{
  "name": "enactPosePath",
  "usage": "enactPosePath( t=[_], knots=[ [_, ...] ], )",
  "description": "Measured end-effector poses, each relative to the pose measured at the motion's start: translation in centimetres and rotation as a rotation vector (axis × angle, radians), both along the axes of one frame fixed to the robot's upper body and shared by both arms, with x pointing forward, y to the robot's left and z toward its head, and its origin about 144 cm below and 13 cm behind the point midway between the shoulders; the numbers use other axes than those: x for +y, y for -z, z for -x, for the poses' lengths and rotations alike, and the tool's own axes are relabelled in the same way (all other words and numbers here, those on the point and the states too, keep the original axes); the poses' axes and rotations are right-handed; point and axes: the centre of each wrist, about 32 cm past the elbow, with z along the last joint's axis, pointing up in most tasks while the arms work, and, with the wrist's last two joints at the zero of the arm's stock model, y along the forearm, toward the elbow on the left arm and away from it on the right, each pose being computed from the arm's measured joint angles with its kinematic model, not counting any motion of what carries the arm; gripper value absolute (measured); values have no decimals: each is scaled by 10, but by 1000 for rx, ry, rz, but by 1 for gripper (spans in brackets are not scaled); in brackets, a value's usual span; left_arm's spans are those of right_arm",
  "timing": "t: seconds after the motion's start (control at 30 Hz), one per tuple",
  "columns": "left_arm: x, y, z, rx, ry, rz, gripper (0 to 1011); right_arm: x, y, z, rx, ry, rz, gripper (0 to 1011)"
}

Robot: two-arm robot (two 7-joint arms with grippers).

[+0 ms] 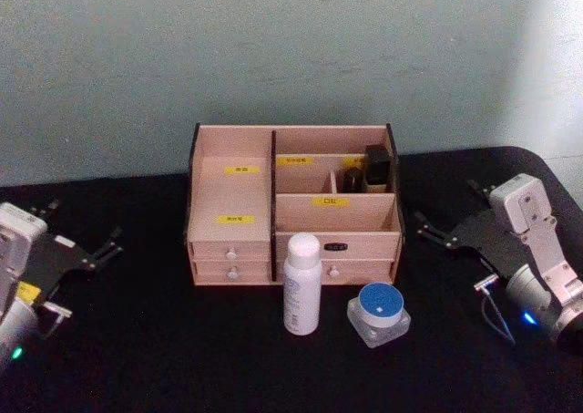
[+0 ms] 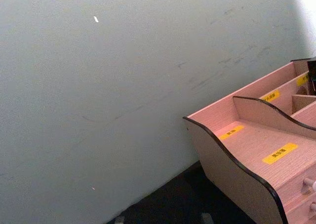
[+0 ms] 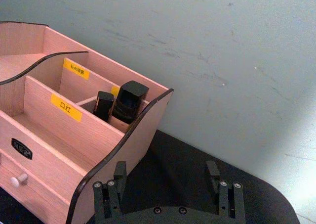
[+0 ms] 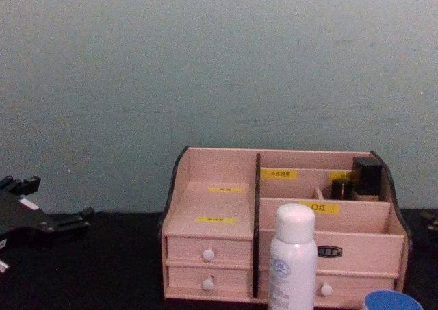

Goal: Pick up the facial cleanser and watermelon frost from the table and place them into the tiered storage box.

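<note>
Grippers are both sitting low over the black table (image 1: 146, 340), one at each side of the storage box (image 1: 232, 199). In the head view the left gripper (image 1: 84, 226) is resting well to the box's left and the right gripper (image 3: 166, 173) well to its right. Each has its fingers spread apart and is gripping nothing.

The head view is showing both loose items in front of the drawers. A white bottle (image 1: 302, 285) is standing upright there, and a clear jar with a blue lid (image 1: 378, 311) is sitting just beside it on the right, not touching it. The chest view is cutting off the bottle's base and catching no more than the top of the jar's lid at its bottom edge.

The right wrist view is looking into the box's back right compartment, where two dark containers (image 3: 129, 103) are standing side by side. The left wrist view is taking in the box's left side, with its stepped shelves, yellow labels (image 2: 280, 153) and drawer knobs.
</note>
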Motion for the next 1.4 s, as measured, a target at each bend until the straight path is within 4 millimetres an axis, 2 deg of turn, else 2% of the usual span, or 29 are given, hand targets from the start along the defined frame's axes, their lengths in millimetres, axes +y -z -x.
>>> enactPosePath(
  t=[1.4],
  knots=[
    [0,0,0,0,0,0,1001,0,-1,-1,-5,4,-4,1003]
  ],
)
